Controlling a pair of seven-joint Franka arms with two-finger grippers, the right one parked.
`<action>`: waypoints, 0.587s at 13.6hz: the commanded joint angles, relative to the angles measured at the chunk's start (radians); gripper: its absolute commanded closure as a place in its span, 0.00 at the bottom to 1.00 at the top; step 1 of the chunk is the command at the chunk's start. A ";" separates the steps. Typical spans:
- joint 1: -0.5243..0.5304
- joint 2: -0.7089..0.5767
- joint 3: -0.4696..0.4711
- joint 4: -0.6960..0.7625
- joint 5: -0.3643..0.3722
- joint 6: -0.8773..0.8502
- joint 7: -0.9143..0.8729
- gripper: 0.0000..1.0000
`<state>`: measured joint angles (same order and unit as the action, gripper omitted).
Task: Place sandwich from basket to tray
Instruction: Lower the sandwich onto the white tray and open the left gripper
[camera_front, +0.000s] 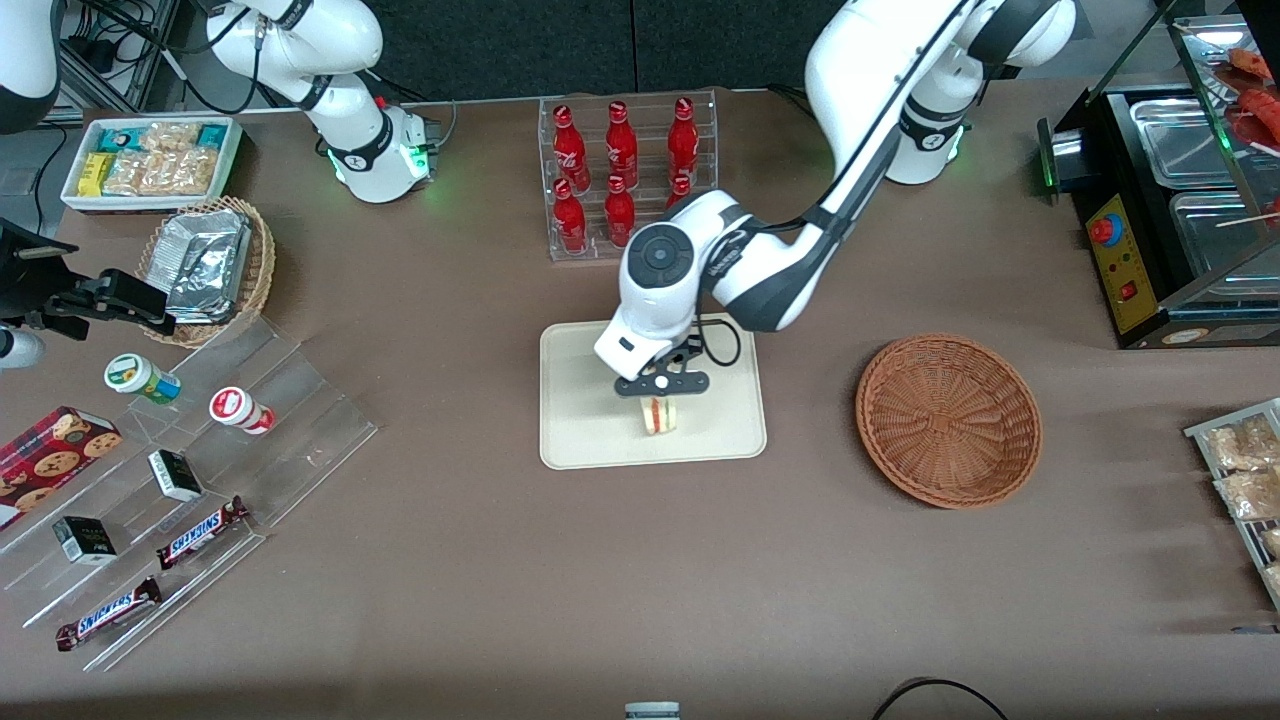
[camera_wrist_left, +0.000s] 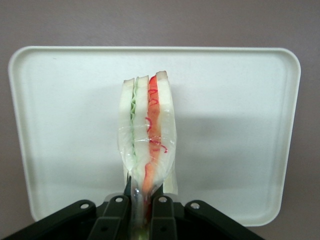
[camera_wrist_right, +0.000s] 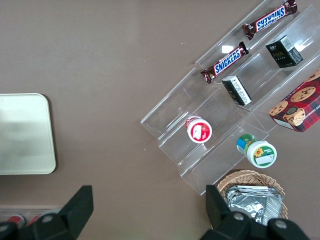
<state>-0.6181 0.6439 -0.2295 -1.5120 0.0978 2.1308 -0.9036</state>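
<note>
The black claw (camera_front: 661, 397) pinches the triangular white-bread sandwich (camera_wrist_left: 147, 135) over the flat cream rectangular tray (camera_wrist_left: 235, 125), mid-surface.

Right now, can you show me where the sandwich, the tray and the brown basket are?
sandwich (camera_wrist_left: 147, 135): left wrist view, on its wrapped cut edge, held by the gripper (camera_wrist_left: 146, 200).
tray (camera_front: 580, 440): front view, on a bare part near its rim.
basket (camera_front: 948, 420): front view, on its woven bottom.

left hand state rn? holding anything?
Left hand: closed on the sandwich, holding it upright over the tray. The basket has nothing in it.
</note>
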 joint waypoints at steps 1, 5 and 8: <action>-0.029 0.051 0.016 0.036 0.049 0.008 -0.026 1.00; -0.045 0.079 0.018 0.036 0.089 0.030 -0.038 1.00; -0.051 0.094 0.016 0.033 0.091 0.052 -0.038 0.59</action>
<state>-0.6463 0.7156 -0.2277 -1.5102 0.1675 2.1784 -0.9186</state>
